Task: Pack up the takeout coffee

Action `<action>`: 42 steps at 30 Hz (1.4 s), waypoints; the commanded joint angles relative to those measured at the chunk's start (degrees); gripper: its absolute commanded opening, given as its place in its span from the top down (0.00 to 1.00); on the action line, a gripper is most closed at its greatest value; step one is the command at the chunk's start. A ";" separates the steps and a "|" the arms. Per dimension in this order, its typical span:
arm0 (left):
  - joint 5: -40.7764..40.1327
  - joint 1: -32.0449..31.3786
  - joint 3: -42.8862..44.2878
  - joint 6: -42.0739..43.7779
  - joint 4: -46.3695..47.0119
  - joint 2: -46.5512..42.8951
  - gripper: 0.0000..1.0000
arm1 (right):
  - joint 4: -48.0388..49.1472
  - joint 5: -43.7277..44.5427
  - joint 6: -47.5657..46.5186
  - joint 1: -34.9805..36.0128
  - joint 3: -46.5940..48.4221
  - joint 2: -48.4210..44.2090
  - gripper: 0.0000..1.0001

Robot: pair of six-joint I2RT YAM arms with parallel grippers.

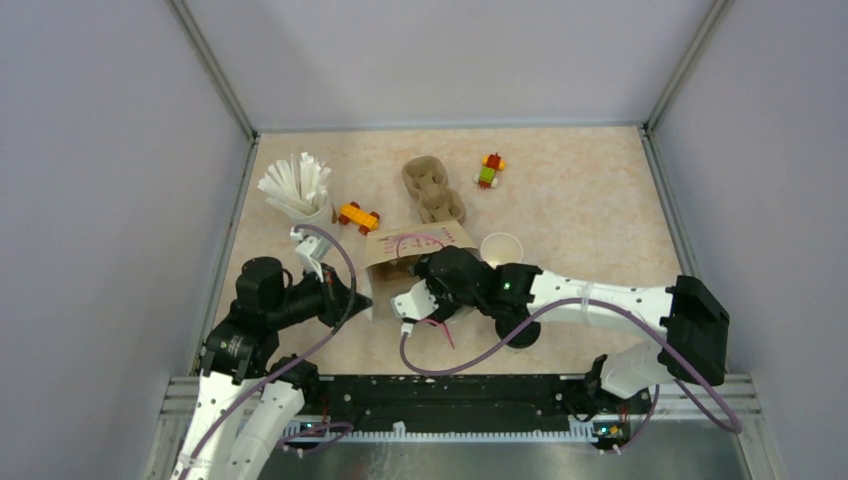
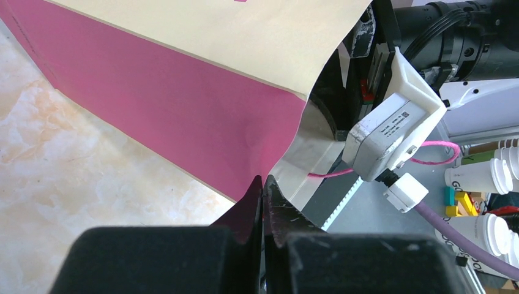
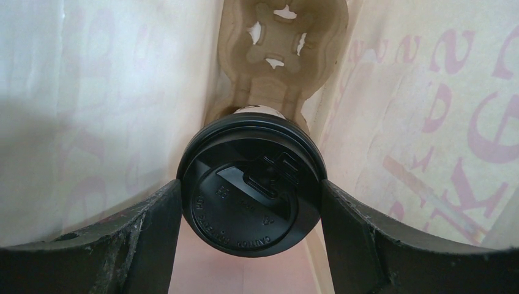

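Note:
A takeout coffee cup with a black lid (image 3: 251, 190) sits between the fingers of my right gripper (image 3: 251, 191), which is shut on it at the lid's rim, deep inside the paper bag (image 1: 420, 245). The bag stands upright with pink print showing. My left gripper (image 2: 263, 184) is shut on the bag's mouth edge (image 2: 287, 159), at the left of the bag in the top view (image 1: 352, 298). A second cup (image 1: 501, 248) stands open and lidless just right of the bag. A cup with a black lid (image 1: 518, 333) on stands under my right forearm.
A brown pulp tray (image 1: 432, 190) lies behind the bag and another shows past the cup (image 3: 284, 49) inside the bag. A beige cup of white sticks (image 1: 297, 190) stands at the back left. Toy brick pieces (image 1: 358, 216) (image 1: 490, 170) lie nearby. Grey walls enclose the table.

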 commanded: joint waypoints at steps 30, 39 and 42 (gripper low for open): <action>3.14 0.25 -0.23 -3.68 3.01 -1.00 1.00 | 2.21 -0.36 -3.55 -2.26 -1.17 1.26 0.36; 2.66 0.25 -0.58 -4.66 2.47 -1.59 1.00 | 5.56 -1.48 -2.16 -3.03 -4.62 -0.35 0.36; 2.29 0.25 -0.27 -4.75 2.01 -1.92 1.00 | 6.56 -1.07 -2.50 -3.31 -5.02 -0.05 0.36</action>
